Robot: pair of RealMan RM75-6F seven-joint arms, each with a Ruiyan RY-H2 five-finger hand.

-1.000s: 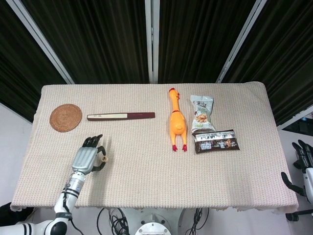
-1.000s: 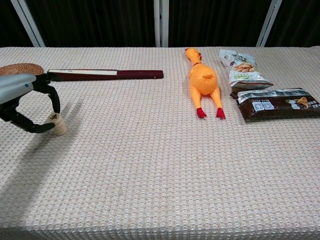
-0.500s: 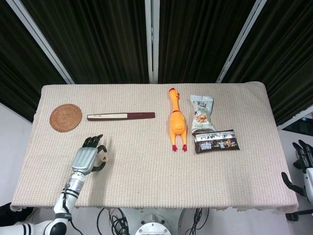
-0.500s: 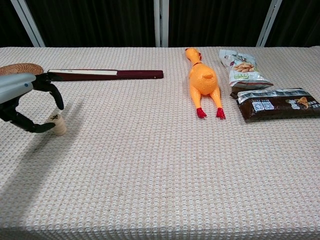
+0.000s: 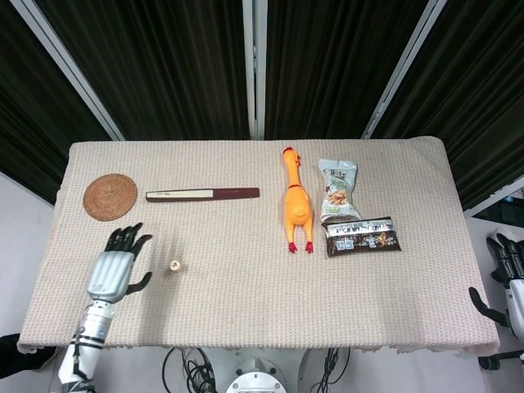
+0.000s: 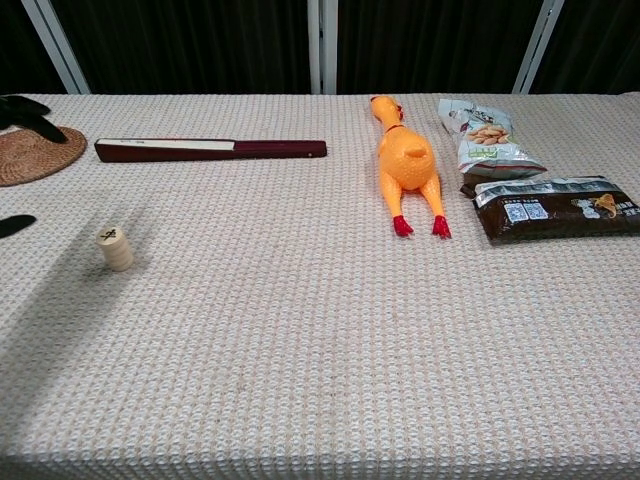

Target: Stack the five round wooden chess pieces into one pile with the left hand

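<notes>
A small pile of round wooden chess pieces (image 5: 173, 266) (image 6: 115, 248) stands upright on the woven cloth at the left, with dark lettering on its top face. My left hand (image 5: 115, 264) is to the left of the pile and apart from it, fingers spread, nothing in it. In the chest view only dark fingertips (image 6: 30, 115) of that hand show at the left edge. My right hand (image 5: 509, 274) hangs off the table's right edge, fingers apart and empty.
A round woven coaster (image 5: 110, 197) lies at the back left, and a long dark red closed fan (image 5: 202, 194) beside it. A rubber chicken (image 5: 295, 201), a snack bag (image 5: 338, 189) and a dark snack packet (image 5: 363, 236) lie right of centre.
My left hand has let go of the pile and drawn back to the left with its fingers spread. The pile stays standing where it was. My right hand has not moved.
</notes>
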